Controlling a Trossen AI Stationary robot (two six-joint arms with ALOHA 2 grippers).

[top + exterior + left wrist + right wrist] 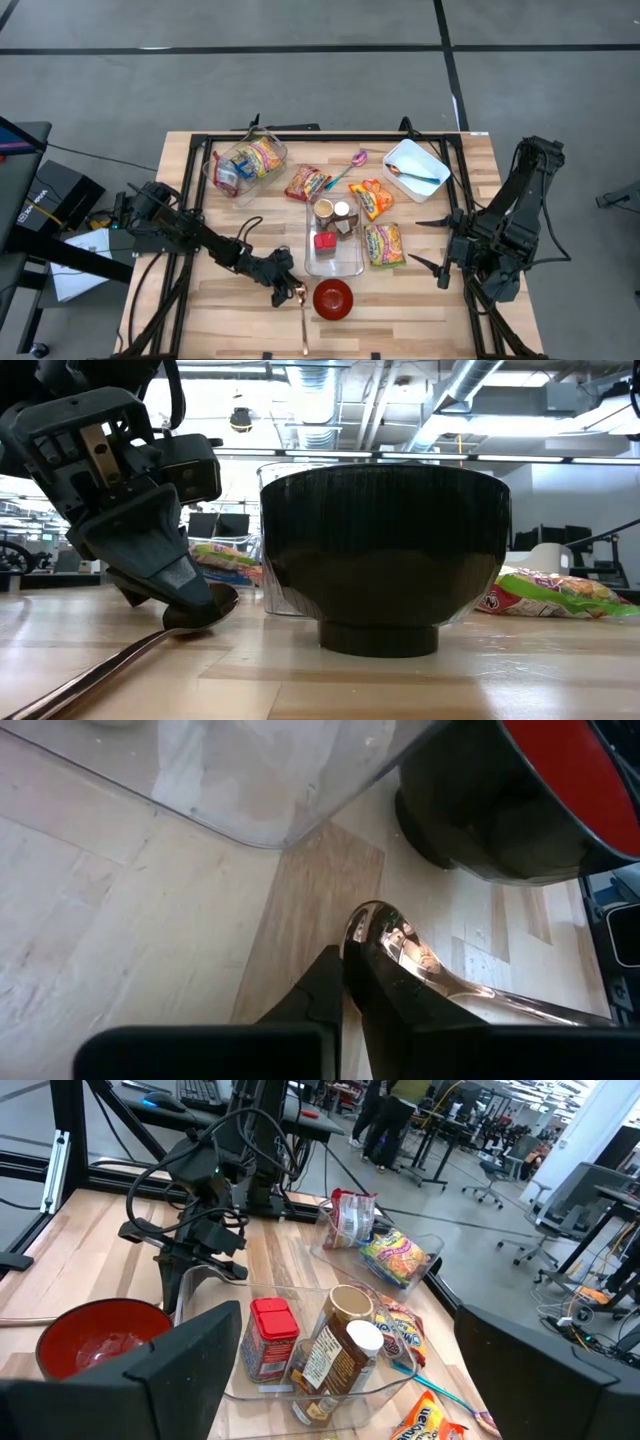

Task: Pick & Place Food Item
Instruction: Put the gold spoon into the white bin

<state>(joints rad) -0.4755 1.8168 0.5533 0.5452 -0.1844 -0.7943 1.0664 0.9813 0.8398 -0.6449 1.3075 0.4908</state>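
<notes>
Low view, bowl (385, 555) hides clear tray (272, 535)

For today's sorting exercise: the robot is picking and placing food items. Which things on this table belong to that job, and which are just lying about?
Belonging to the job:
- left gripper, shut at the spoon
- red bowl
- clear tray holding jars
- snack packets

Lying about:
- white tub with a teal spoon
- clear bin of packets
- right gripper, open, waiting at the table's right
</notes>
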